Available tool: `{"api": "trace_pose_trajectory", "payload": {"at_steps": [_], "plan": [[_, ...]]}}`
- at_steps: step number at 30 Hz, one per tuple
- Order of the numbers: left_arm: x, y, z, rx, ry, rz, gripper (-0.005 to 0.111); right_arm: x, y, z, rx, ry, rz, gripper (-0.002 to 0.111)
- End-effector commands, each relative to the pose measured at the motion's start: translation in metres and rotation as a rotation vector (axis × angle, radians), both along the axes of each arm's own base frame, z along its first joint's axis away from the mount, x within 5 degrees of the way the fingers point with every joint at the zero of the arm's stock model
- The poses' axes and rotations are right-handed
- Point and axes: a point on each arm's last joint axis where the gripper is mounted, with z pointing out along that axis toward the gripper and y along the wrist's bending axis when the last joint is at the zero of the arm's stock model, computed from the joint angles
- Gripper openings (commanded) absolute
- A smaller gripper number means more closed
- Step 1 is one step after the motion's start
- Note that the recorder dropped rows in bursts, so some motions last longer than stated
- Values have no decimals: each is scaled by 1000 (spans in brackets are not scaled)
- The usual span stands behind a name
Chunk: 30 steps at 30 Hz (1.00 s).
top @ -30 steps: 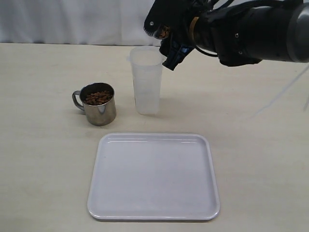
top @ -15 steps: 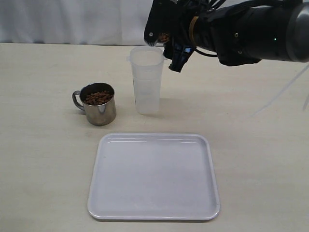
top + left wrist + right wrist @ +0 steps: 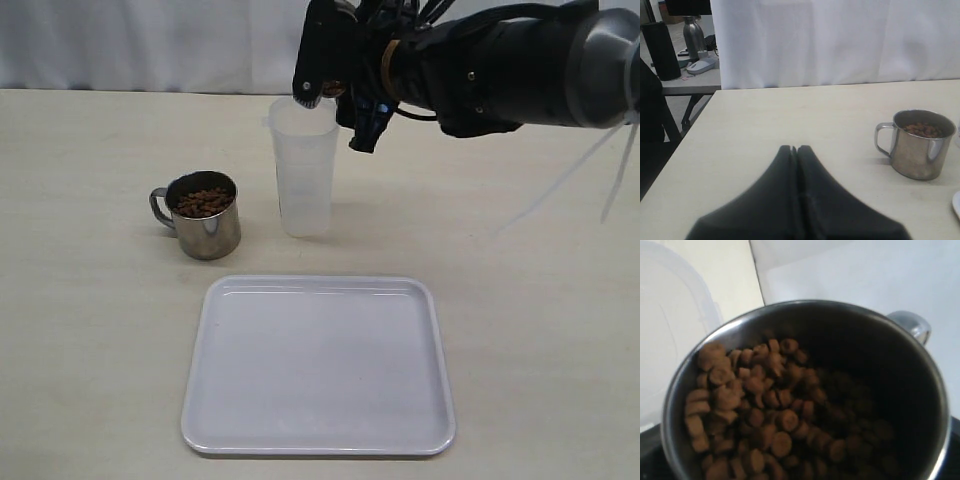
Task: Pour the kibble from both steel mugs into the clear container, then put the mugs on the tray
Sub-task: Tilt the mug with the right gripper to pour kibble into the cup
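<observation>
Right pincer [image 3: 338,92]: black fingers clamped on either side of the held steel mug [image 3: 308,97], high over the far centre of the desk [image 3: 90,350]. The mug is tipped, with its lip at the rim of the clear container [image 3: 303,170]; contact between lip and rim cannot be made out.

The right wrist view looks straight into this mug: polished round wall, loop handle at one edge, and kibble [image 3: 755,410] in small reddish-brown discs and pellets, matt, heaped toward the side nearest the container.

Clear container: tall, narrow, translucent plastic, slightly tapered, with a thicker rim. It stands upright at far centre.

Standing steel mug [image 3: 205,225]: short, with mirror-bright sides and the handle pointing left. It sits upright just left of the container, apart from it, and brown pellets [image 3: 203,203] fill it near the top.

Tray [image 3: 320,365]: flat, white, smooth plastic with rounded corners and a low lip. It lies at near centre, apart from both mug and container.

Left pincer [image 3: 796,149]: dark fingers pressed together, gripping nothing, well above the desk at far left, well apart from the standing mug.

Desk surface: pale, matt, beige.
</observation>
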Motion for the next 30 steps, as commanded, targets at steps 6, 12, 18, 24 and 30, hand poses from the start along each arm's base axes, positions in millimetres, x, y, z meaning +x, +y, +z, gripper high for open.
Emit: {"api": "trace_pose_trajectory", "payload": {"at_steps": [6,12,18,24,30], "plan": [[0,0,0,-3,-5,0,0,-1,2,8,-63,-49,54,5],[0,0,0,-3,-5,0,0,-1,4,8,-79,-52,80,5],[0,0,0,-3,-5,0,0,2,7,9,-88,-64,89,5],[0,0,0,-3,-5,0,0,6,10,9,-117,-83,104,5],[0,0,0,-3,-5,0,0,7,12,1,-214,-108,152,5]]}}
